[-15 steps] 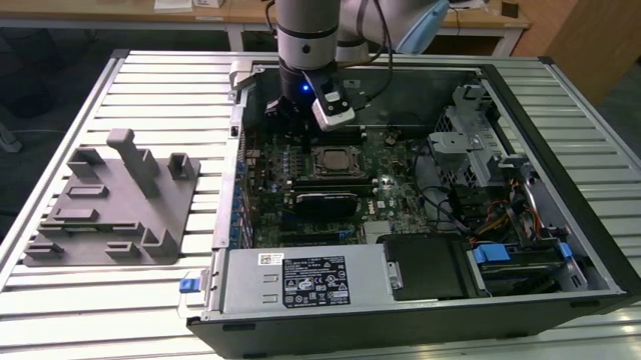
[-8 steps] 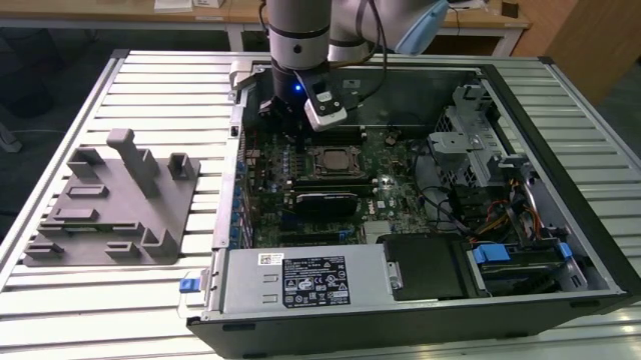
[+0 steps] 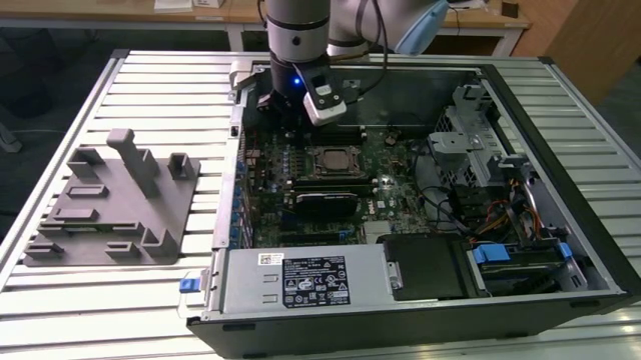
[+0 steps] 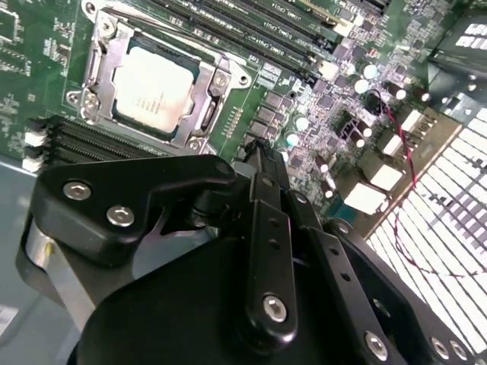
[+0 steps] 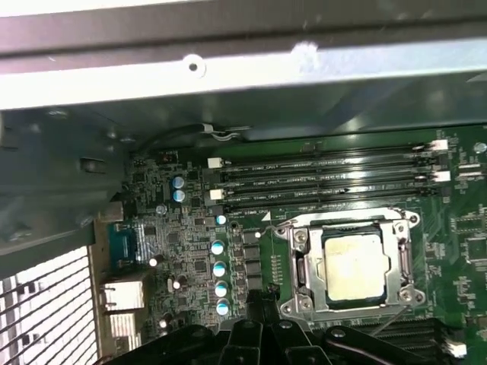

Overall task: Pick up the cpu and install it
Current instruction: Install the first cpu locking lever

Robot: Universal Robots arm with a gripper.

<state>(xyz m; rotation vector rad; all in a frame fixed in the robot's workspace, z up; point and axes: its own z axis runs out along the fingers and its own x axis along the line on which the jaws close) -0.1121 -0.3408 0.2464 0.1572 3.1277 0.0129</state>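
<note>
The cpu [image 3: 331, 160] is a pale silver square lying flat inside the metal socket frame [image 3: 332, 174] on the green motherboard, in the open computer case. In both wrist views it sits in the frame, cpu [image 4: 156, 82] and cpu [image 5: 352, 266], with the frame's metal bracket around its edges. My gripper [image 3: 290, 131] hangs over the motherboard just behind the socket, toward the case's back wall. Its black fingers meet at a single tip in the second wrist view, gripper [image 4: 259, 152], with nothing between them. The tip of the gripper [image 5: 262, 300] stands beside the socket, apart from the chip.
A grey fixture [image 3: 110, 217] with upright posts lies on the slatted table at the exterior view's left. Inside the case, a black heatsink block [image 3: 326, 204] sits in front of the socket, memory slots [image 5: 327, 179] behind it, a power supply [image 3: 300, 281] at the front, and cables and drive bays [image 3: 501, 187] at the right.
</note>
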